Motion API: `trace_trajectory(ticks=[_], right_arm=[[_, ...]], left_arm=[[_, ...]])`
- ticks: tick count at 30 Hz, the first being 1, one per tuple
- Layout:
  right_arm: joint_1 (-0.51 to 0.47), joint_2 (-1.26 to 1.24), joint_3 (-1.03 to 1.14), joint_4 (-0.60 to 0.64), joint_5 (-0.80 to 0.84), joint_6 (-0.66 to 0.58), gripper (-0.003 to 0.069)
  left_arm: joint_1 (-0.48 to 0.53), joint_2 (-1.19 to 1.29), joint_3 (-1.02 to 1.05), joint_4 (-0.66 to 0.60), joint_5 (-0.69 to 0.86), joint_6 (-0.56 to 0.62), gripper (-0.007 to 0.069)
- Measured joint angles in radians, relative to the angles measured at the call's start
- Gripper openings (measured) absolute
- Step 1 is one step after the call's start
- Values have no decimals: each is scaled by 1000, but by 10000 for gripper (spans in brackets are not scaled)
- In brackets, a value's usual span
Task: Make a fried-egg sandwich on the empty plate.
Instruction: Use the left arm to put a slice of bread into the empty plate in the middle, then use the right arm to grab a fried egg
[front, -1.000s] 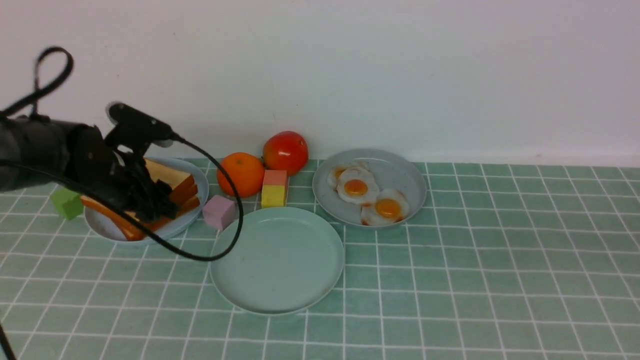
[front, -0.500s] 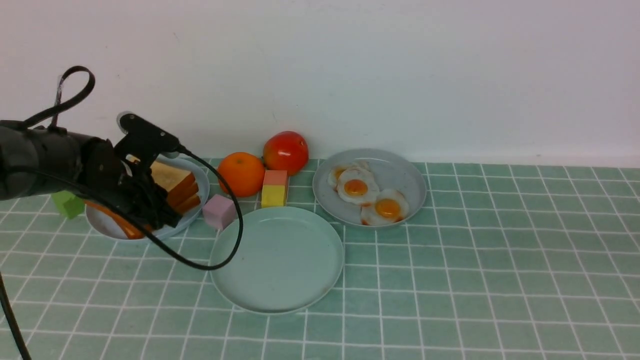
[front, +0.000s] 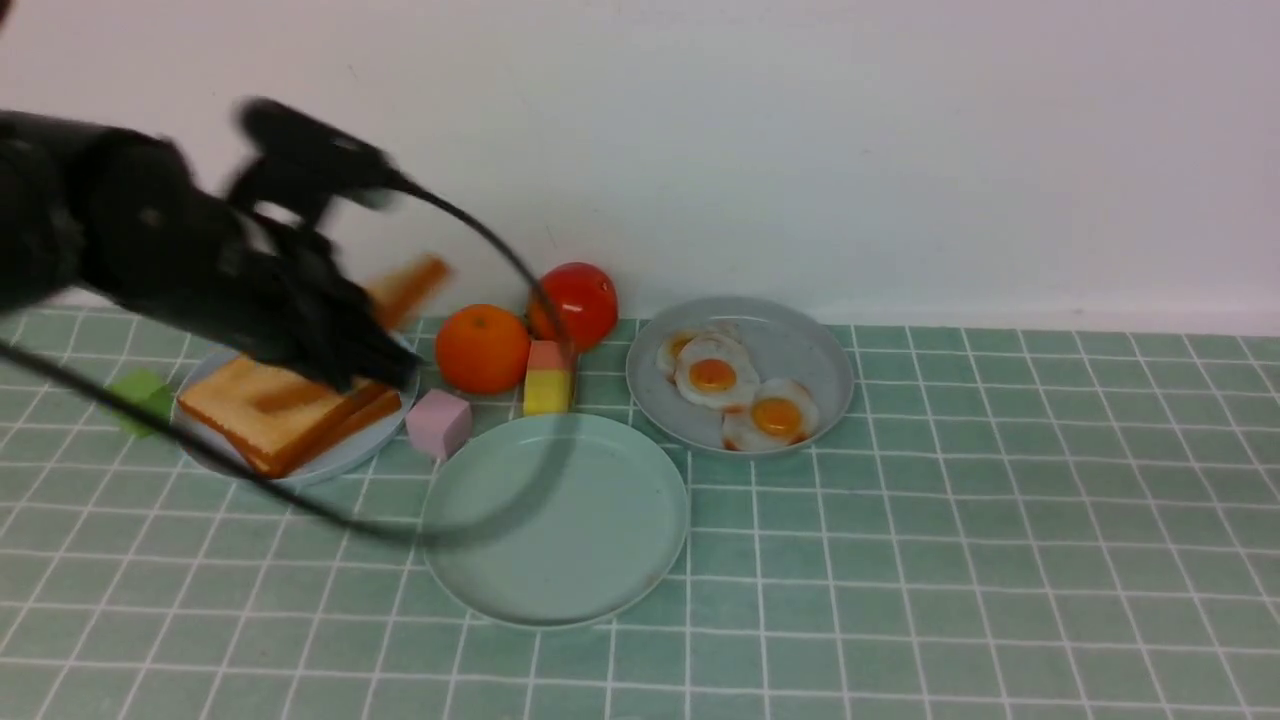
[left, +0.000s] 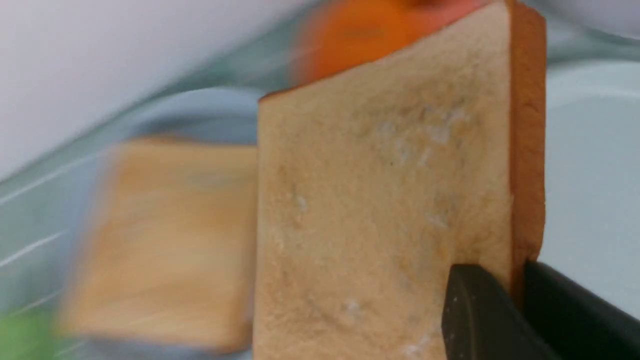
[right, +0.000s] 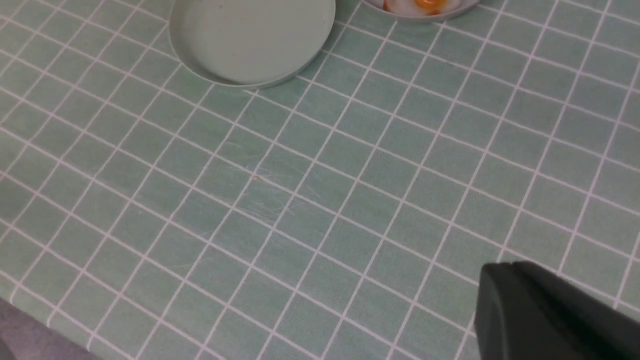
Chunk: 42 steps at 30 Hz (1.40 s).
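The black left arm (front: 130, 240) is swinging up off the round pale blue plate (front: 205, 445) it was bent over a moment ago. The round, shallow mint-green plate (front: 555, 520) is lying bare at front centre, so the first layer is likely coming. The left gripper (left: 522, 305) is pinching one square golden-brown toast slice (left: 385, 200) by its crust, while white fried eggs (front: 712, 375) are waiting. The right gripper (right: 545, 310) is showing only partly; it is shut and empty

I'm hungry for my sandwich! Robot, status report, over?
Left end effector shut on toast slice. Right end effector shut, empty. Mint-green plate bare. Pink cube near route.
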Motion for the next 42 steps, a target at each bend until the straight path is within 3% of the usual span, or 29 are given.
trace_trajectory(ticks=[6,13,19,22,25,26,27,32,34,36,42], right_arm=[[0,0,0,10,0,-4,13],[0,0,0,10,33,-6,15],[0,0,0,11,42,-6,23],[0,0,0,11,42,-1,43],[1,2,0,11,38,16,96],[1,3,0,12,36,16,100],[1,9,0,14,15,19,144],[1,82,0,56,-70,20,267],[1,124,0,84,-103,20,292],[1,208,-1,111,-153,12,309],[1,527,-77,234,-262,-85,305]], left_arm=[[-235,78,49,131,2,-13,81],[-284,193,51,326,-69,-116,81],[-284,224,51,383,-124,-170,93],[-284,224,51,388,-140,-175,160],[-284,224,51,388,-141,-200,295],[-284,224,51,388,-141,-203,304],[-288,217,51,381,-128,-246,393],[-319,86,38,357,19,-401,526],[-330,23,33,349,43,-451,514],[-340,-110,32,340,76,-541,437],[-341,-493,150,340,129,-735,34]])
